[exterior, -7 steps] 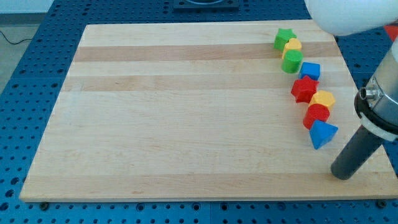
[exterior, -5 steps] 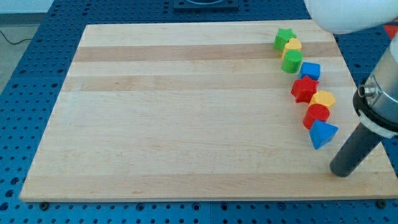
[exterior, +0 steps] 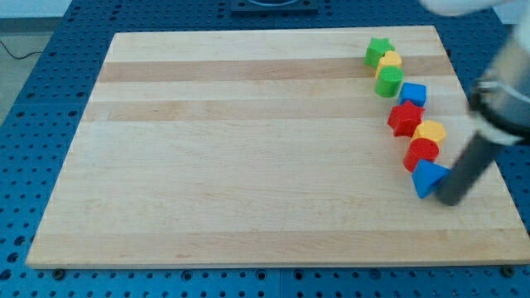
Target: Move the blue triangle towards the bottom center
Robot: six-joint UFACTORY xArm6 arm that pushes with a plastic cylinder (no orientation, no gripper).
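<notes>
The blue triangle (exterior: 426, 177) lies near the board's right edge, at the low end of a line of blocks. My tip (exterior: 450, 199) rests on the board just to the right of and slightly below the blue triangle, touching or nearly touching its right corner. The dark rod slants up to the view's right. Directly above the triangle sits a red block (exterior: 421, 152), touching it.
Above the red block the line runs upward: a yellow block (exterior: 431, 132), a red star (exterior: 405, 117), a blue block (exterior: 412, 94), a green block (exterior: 388, 81), a yellow block (exterior: 389, 60) and a green star (exterior: 378, 50). The wooden board (exterior: 248, 165) lies on a blue pegboard table.
My tip has moved up and a little left, from lower right of the blue triangle to right beside it. The blocks have not visibly moved.
</notes>
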